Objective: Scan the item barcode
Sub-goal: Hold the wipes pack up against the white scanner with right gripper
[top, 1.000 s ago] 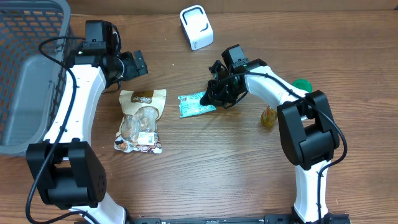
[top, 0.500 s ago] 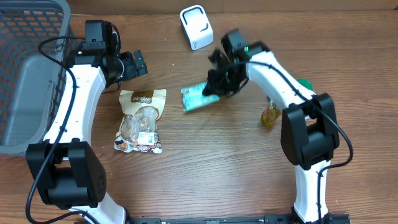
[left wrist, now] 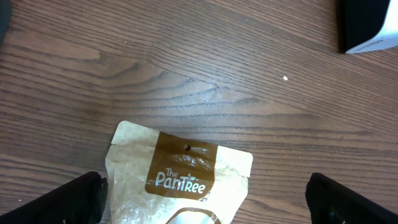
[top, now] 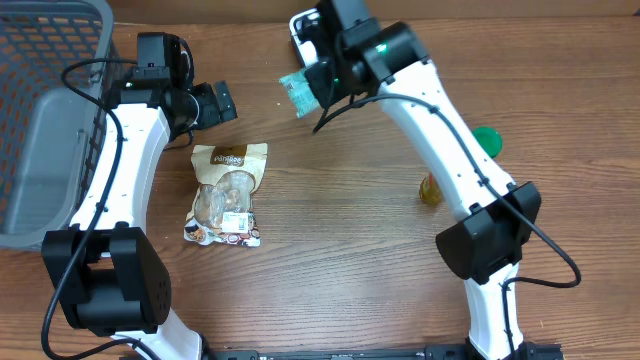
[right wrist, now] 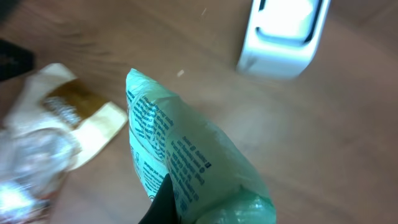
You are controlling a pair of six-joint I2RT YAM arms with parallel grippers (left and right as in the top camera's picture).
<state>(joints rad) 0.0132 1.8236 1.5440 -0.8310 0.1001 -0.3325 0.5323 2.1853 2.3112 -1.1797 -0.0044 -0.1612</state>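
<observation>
Packet (top: 297,92) lifted near scanner (right wrist: 283,34), long axis tilted

place: looking like a mock shop checkout | evidence: grey basket (top: 40,170) standing at wooden table (top: 340,260) edge; white scanner (right wrist: 283,43) and snack pouch (top: 227,195) sitting on it

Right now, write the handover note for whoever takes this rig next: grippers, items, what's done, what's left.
Left gripper: open, empty, hovering just past the top of the PanTree snack bag.
Right gripper: shut on the green packet, held off the table next to the white scanner.
Done: packet picked up and brought to the scanner.
Left: turn its barcode toward the scanner's face; the pictures don't show whether it has read. The snack bag lies flat, not yet picked up.
</observation>
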